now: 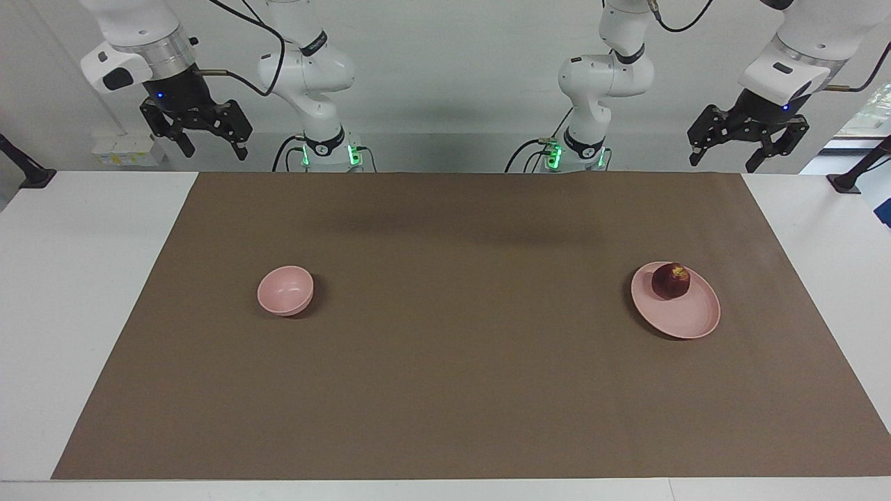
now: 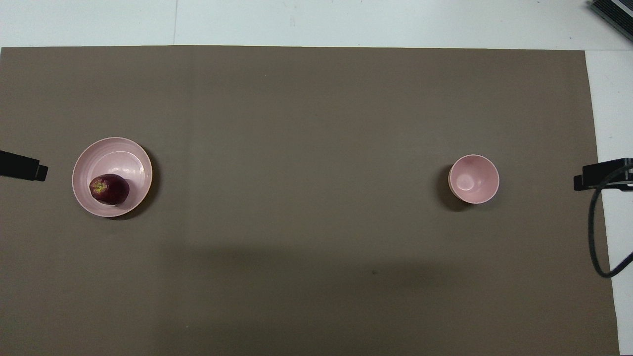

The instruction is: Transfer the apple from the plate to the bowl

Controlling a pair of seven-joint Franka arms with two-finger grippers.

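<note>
The dark red apple (image 1: 670, 280) lies on the flat pink plate (image 1: 686, 319), on the part of it nearest the robots, toward the left arm's end of the table. In the overhead view the apple (image 2: 109, 189) shows its yellowish patch on the plate (image 2: 123, 155). The small deep pink bowl (image 1: 285, 290) stands empty toward the right arm's end, and it also shows in the overhead view (image 2: 474, 178). My left gripper (image 1: 727, 161) hangs open and empty, high over the left arm's end of the table. My right gripper (image 1: 212, 149) hangs open and empty, high over the right arm's end.
A brown mat (image 1: 445, 390) covers most of the white table (image 1: 83, 278). Black clamp stands (image 1: 853, 177) sit at both ends of the table near the robots. A black cable (image 2: 596, 237) hangs by the right gripper.
</note>
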